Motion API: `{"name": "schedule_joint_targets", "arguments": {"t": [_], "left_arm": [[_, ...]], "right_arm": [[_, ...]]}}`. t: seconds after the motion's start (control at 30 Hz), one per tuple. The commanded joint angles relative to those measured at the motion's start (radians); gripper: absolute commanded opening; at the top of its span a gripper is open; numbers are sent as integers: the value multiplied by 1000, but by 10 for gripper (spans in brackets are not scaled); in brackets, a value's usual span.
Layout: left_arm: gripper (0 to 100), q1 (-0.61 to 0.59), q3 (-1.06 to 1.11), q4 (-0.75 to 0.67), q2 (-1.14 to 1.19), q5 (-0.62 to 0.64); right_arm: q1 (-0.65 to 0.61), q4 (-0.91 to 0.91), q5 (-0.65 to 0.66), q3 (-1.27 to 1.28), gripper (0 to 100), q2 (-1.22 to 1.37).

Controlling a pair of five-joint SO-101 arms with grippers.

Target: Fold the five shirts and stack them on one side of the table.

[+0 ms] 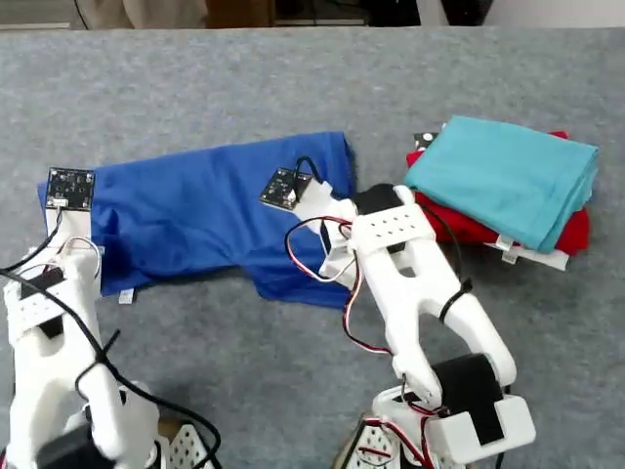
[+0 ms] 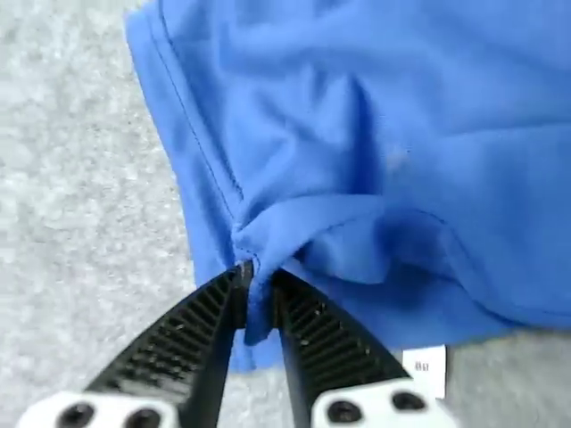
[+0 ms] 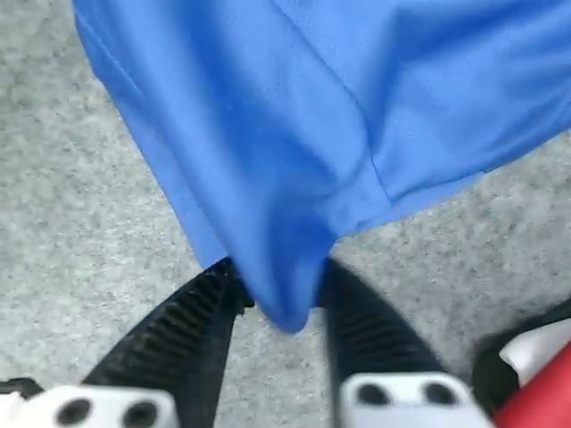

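Blue shirt [image 1: 195, 210] lies spread, partly rumpled, across the middle of the grey surface [image 1: 293, 88], long side running left to right in the high view. One sleeve or corner hangs toward the arms near the right arm.

Your left tool [image 2: 259, 276] is clenched on the blue shirt. The two black ribbed fingers [image 2: 192, 325] pinch a small gathered fold at the cloth's edge, next to a stitched hem. A white label [image 2: 424, 366] sticks out from under the shirt close to that grip, lying on the surface. In the high view this arm sits over the shirt's left end.

Your right tool [image 3: 281, 285] is letting go of the same shirt. A thick bunch of blue cloth fills the gap between its fingers [image 3: 183, 334], and the tip of the bunch pokes out toward the wrist. The jaws stand wider here than on the left, as they are opening. In the high view this arm sits over the shirt's right part, near the edge closest to the arms.

A stack of folded shirts sits at the right side of the surface, apart from the blue one. Teal shirt [image 1: 503, 176] on top, red shirt [image 1: 576, 233] under it, white shirt [image 1: 542, 256] showing at the bottom edge. You cannot tell whether more lie beneath.
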Motion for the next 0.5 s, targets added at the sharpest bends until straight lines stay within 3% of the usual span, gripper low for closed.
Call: {"name": "schedule_joint_targets", "arguments": {"t": [0.0, 0.23, 0.47], "left_arm": [[22, 5, 0, 57, -76, -20], [180, -69, -3, 130, -91, -83], [226, -161, -52, 137, -91, -35]], "right_arm": [[18, 38, 51, -7, 207, -39], [22, 121, 68, -51, 210, -39], [22, 169, 61, -200, 210, -39]]}}
